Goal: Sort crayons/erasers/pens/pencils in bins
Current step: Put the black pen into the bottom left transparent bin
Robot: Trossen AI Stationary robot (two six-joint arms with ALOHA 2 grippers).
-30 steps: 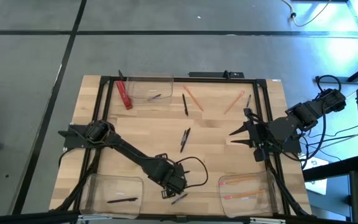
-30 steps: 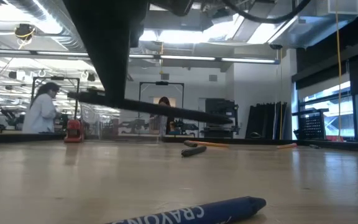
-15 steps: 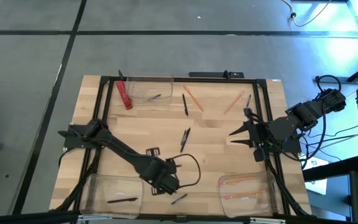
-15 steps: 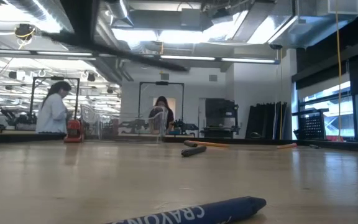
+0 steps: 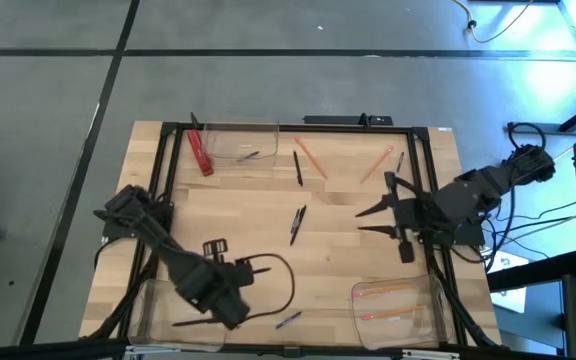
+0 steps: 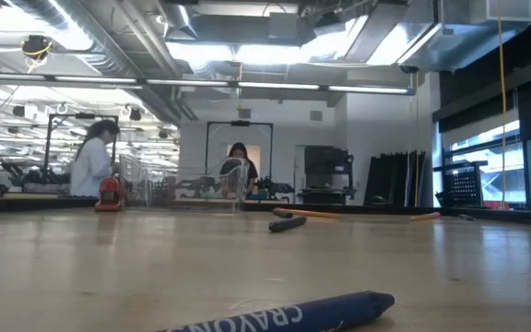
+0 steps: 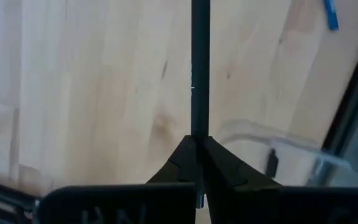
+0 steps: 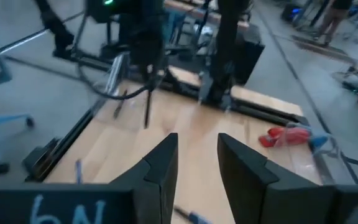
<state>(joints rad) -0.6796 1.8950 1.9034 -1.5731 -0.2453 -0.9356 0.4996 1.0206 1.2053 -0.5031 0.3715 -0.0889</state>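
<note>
Even, bright overhead light is falling on the worktop (image 5: 348, 215), casting only faint shadows. Ceiling lamps (image 6: 275, 51) are glaring in the low view, where the near crayon (image 6: 284, 316) is blurring. The right wrist view is smearing.

The pale wooden surface (image 5: 348, 215) looks smooth and a bit shiny. The clear plastic bins (image 5: 396, 305) look glossy. The slim black pen (image 7: 199, 68) looks matt.

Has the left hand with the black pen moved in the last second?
Yes. The left hand carried the pen leftward, away from the crayon, toward the bin.
</note>
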